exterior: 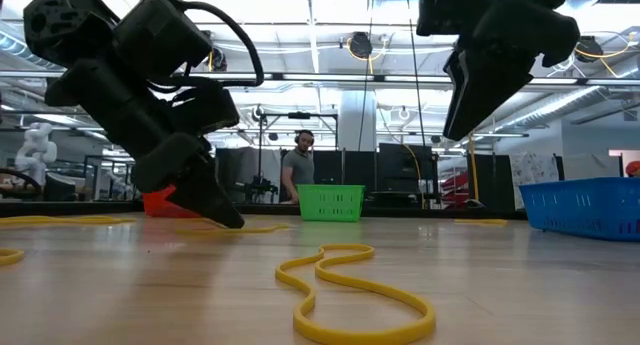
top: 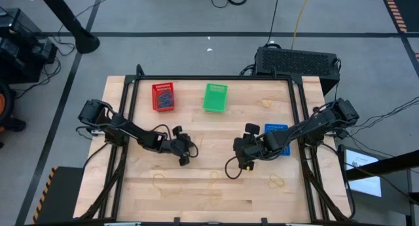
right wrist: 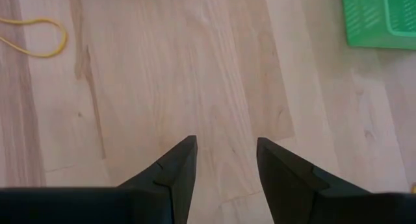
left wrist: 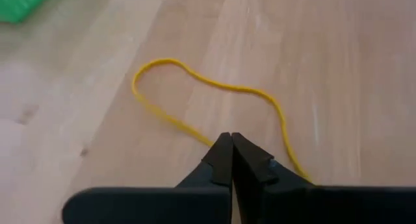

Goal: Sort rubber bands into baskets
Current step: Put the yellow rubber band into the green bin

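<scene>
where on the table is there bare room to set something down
Bare wood lies between the green basket and the two grippers, left and right. The near edge is crowded with yellow bands.

Wooden table (top: pixel 216 167); black box (top: pixel 296 61); person (exterior: pixel 298 171)

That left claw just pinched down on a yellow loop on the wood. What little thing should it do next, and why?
Probably lift a little, straight up. The left tool is shut at the table, right on the yellow rubber band, which otherwise lies flat on the wood. A small rise would show whether the band really comes along before carrying it to a basket. The right tool hangs open, empty.
</scene>
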Controlling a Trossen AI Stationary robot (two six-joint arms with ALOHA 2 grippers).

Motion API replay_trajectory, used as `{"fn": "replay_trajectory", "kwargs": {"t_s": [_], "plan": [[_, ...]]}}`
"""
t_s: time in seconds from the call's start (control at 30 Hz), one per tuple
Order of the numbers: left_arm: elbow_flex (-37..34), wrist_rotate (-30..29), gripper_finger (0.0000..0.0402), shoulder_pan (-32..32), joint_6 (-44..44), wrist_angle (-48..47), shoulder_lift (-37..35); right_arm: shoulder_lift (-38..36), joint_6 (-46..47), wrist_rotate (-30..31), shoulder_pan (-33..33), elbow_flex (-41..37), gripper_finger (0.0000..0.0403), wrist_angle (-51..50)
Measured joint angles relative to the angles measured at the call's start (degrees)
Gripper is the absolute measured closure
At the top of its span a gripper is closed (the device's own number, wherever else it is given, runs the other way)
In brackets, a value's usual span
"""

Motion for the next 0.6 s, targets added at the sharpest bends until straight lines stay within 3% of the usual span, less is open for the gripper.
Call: {"fn": "replay_trajectory", "kwargs": {"t_s": [0.4,0.5,0.6], "plan": [[5.13,-0.80,0.0400,3.20,11.29,2.08,-7.06,0.00,-0.64,0.42,-0.04,0.00,0.0250,0.76],[6.22,-0.37,0.0400,5.19,9.05,-2.04,-8.21,0.00,-0.83,0.52,-0.04,0.02,0.0250,1.14],[6.04,0.91,0.0394,6.32,1.27,-6.12,-8.29,0.00,-1.27,0.56,-0.04,0.03,0.0250,1.65]]}}
